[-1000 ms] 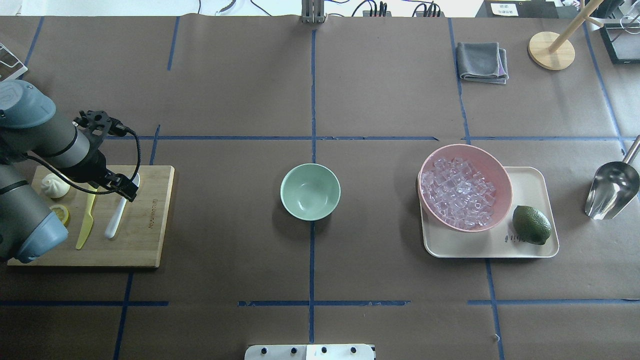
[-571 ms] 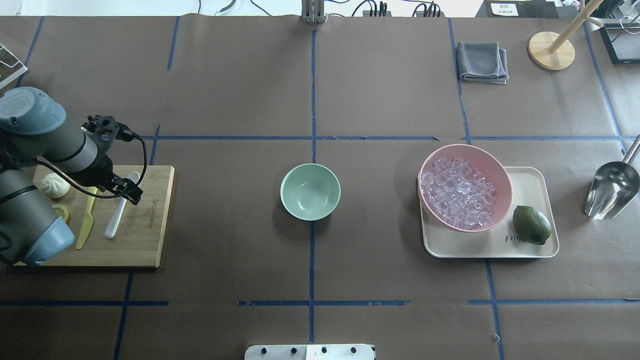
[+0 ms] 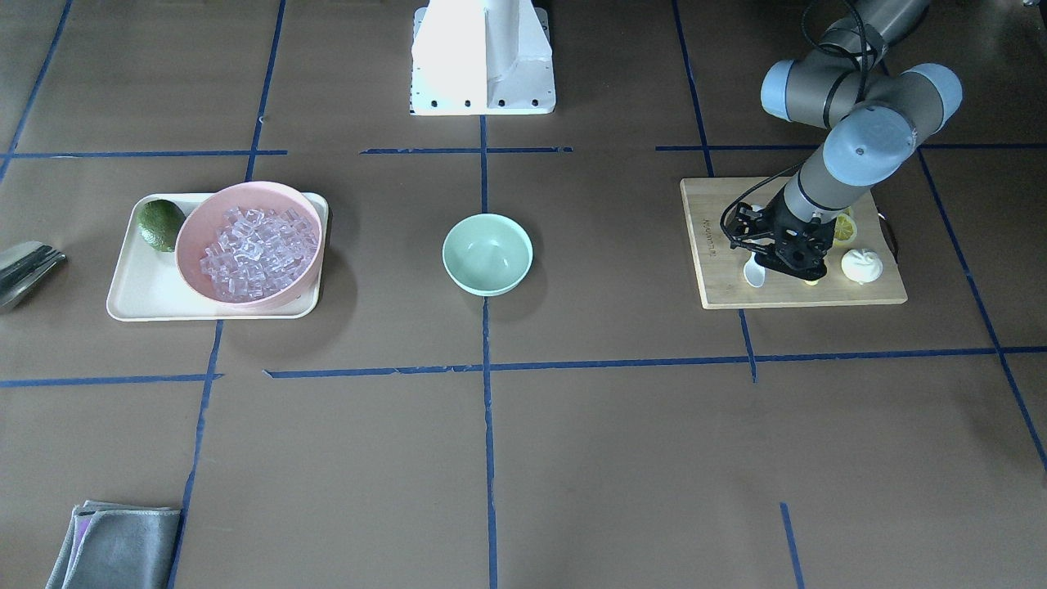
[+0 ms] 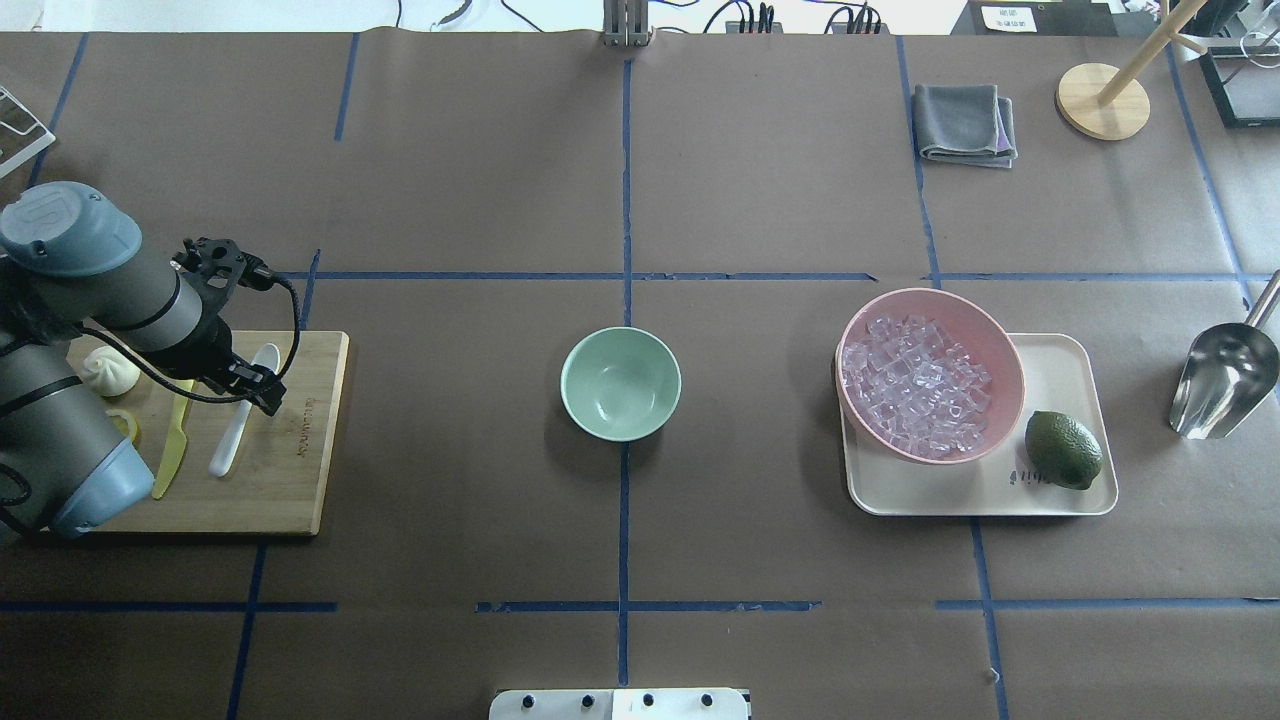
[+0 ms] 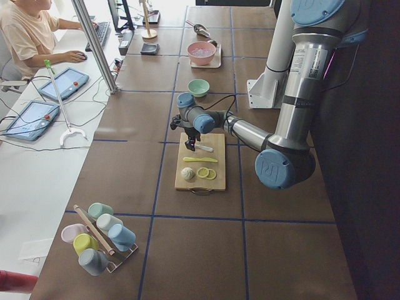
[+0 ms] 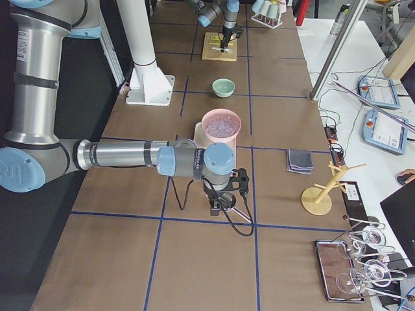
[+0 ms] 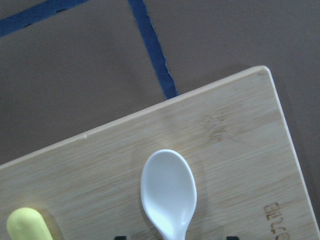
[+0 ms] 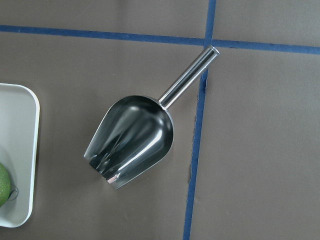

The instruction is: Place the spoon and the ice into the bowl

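The white spoon lies on the wooden cutting board, scoop toward the far side. My left gripper hangs just over its handle, open; in the left wrist view the scoop lies between two dark fingertips at the bottom edge. The mint-green bowl stands empty at the table's middle. The ice fills a pink bowl on the right. My right gripper shows in the exterior right view; it is open.
A yellow-green knife, a dumpling and two lemon slices share the board. A lime sits on the cream tray. A metal scoop lies right of the tray. A grey cloth is far right.
My left arm has come down a little, bringing the gripper closer to the spoon's handle. The spoon, bowls and ice have not moved.
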